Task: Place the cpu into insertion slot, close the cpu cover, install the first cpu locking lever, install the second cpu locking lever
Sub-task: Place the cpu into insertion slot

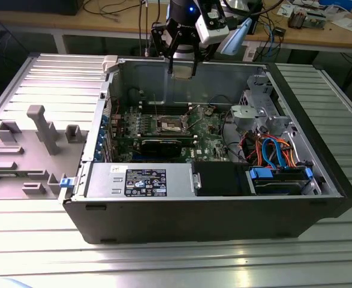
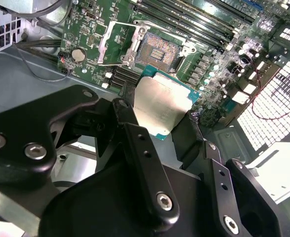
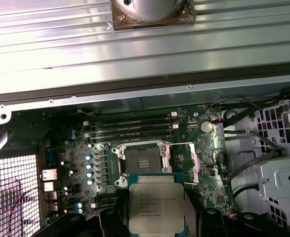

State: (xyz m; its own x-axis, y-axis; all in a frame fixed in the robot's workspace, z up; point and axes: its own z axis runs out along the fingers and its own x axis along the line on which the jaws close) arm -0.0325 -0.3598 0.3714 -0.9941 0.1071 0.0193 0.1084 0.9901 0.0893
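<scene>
Here we are on the first step: the gripper hangs fingers-down from the arm, well above the open black metal computer case, and it's carrying the cpu, that small flat square chip with the silvery-grey face and tan-green rim. In both wrist views the two black fingers are pinched onto opposite edges of the chip, which is held flat with its metal face turned up towards the wrist. Look past the fingertips and there's the insertion slot, a small square socket with a dull golden-tan centre and a silvery border, set into the green circuit board. It lies bare and well apart from the chip, below the hand and a little ahead of it. The cpu cover, a thin silvery frame plate with a big square window, stands swung open just beside the socket, so nothing is closed or locked yet. To my eye, seating this calls for bringing the hand squarely over the socket, matching the chip's edges to the border, and lowering it level without any tilt, keeping clear of the raised frame.
</scene>
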